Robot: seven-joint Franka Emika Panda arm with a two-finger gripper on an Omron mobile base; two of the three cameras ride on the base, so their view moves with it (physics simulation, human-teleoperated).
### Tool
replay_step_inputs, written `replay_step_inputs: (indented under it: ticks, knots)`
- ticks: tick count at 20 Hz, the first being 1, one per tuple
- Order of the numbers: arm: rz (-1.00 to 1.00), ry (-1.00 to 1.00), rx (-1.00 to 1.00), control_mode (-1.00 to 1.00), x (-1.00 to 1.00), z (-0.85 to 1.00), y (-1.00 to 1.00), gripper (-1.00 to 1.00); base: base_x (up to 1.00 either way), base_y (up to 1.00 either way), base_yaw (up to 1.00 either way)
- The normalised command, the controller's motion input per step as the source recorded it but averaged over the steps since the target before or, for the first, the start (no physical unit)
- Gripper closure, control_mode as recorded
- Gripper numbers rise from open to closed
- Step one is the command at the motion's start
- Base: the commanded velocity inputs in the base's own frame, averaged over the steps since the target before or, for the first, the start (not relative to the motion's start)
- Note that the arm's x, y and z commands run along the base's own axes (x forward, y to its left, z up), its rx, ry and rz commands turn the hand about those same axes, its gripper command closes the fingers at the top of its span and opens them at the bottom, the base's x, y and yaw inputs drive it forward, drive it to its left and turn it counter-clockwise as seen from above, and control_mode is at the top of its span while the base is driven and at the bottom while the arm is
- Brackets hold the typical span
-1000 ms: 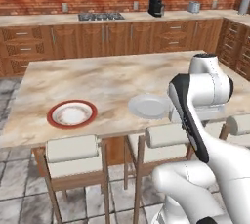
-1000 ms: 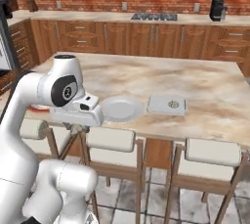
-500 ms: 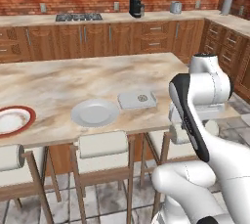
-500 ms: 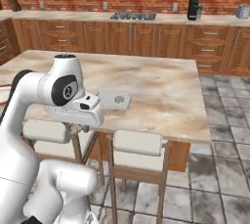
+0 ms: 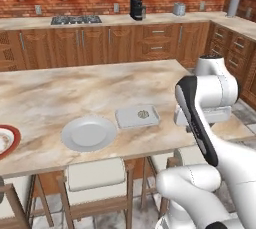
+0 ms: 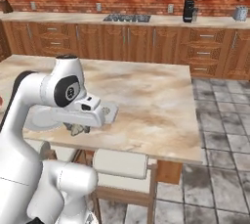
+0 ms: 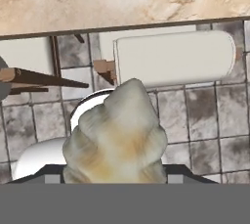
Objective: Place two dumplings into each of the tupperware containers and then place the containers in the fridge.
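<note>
Glossy white arm [image 5: 210,93] with dark joint bands.

Container [image 5: 137,116] on island counter [image 5: 75,88], right of plate [image 5: 89,133]; dumpling [image 5: 143,114] inside container; stools [image 5: 96,174] before counter.

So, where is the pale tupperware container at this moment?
In the left base view, the pale tupperware container lies on the island counter, just right of the round grey plate, near the front edge.

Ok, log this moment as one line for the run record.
claw: shut on dumpling | position: off counter edge, above stool | pale tupperware container: one dumpling inside | fridge step: pending
</note>
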Motion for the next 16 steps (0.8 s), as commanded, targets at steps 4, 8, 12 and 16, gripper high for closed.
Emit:
replay_step_inputs:
  ticks: [4, 8, 12, 16]
  knots:
    - [0.00, 0.00, 0.00, 1.00, 0.00, 0.00, 0.00, 1.00, 0.15, 0.59, 0.00]
    - [0.00, 0.00, 0.00, 1.00, 0.00, 0.00, 0.00, 1.00, 0.57, 0.11, 0.00]
    - [0.00, 0.00, 0.00, 1.00, 0.00, 0.00, 0.00, 1.00, 0.74, 0.00, 0.00]
    - [0.00, 0.03, 0.00, -1.00, 0.50, -0.12, 0.01, 1.00, 0.49, 0.00, 0.00]
